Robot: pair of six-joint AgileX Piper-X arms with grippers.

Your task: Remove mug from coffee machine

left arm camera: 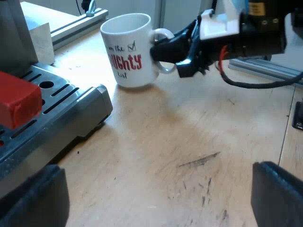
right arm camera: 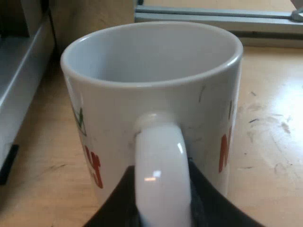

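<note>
Your bench [left arm camera: 189,142] is pale wood, scuffed with dark marks, and it carries everything here. At one edge of it sits the machine [left arm camera: 83,116], of which you see the grey base and the slotted tray [left arm camera: 52,92] on top of it. A metal rail [left arm camera: 265,66] lies on the bench beyond the mug, well apart from the machine.

The mug [left arm camera: 130,52] is off the machine – it is held tilted by its handle, near the corner of the base but not touching it. It is white with red lettering on its side, and from the right wrist view you can see that it is empty inside. Its handle points away from the machine, toward your right arm.

Your right gripper [left arm camera: 165,49] is at that handle. In the right wrist view its black fingers [right arm camera: 116,203] sit one on each side of the white handle, closed against it, so the mug is clamped by its handle.

Your left gripper [left arm camera: 156,203] hangs low over bare bench beside the machine's base, well apart from the mug. Its fingers [left arm camera: 35,198] are spread wide and hold nothing – one of them is close to the base.

The red end [left arm camera: 16,101] of the holder's handle sticks out above the tray.
</note>
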